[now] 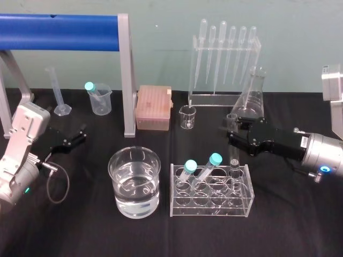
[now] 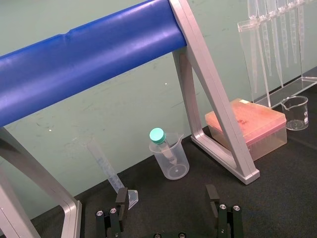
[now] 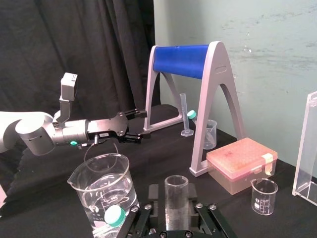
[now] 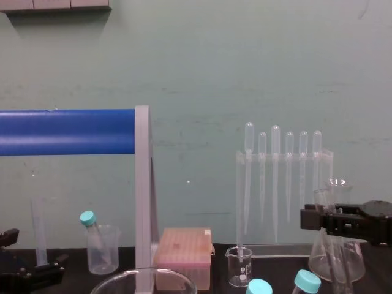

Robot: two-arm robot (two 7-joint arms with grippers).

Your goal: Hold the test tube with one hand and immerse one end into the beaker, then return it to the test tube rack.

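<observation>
At the 3 o'clock end of the rack (image 1: 210,210), the test tube (image 1: 234,154) stands upright in a slot. The right gripper (image 1: 232,134) is around its upper part, though I honestly can't tell if it's actually pinching. The beaker (image 1: 134,182), with water in it, sits at the rack's 9 o'clock. The left gripper (image 1: 80,134) is parked farther out at 9 o'clock, jaws wide apart.

Bright, even light; soft shadows.

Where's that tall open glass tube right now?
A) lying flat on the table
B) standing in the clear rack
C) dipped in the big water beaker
B: the test tube stands upright at the rack's right end, the right hand at it, away from the beaker.
</observation>
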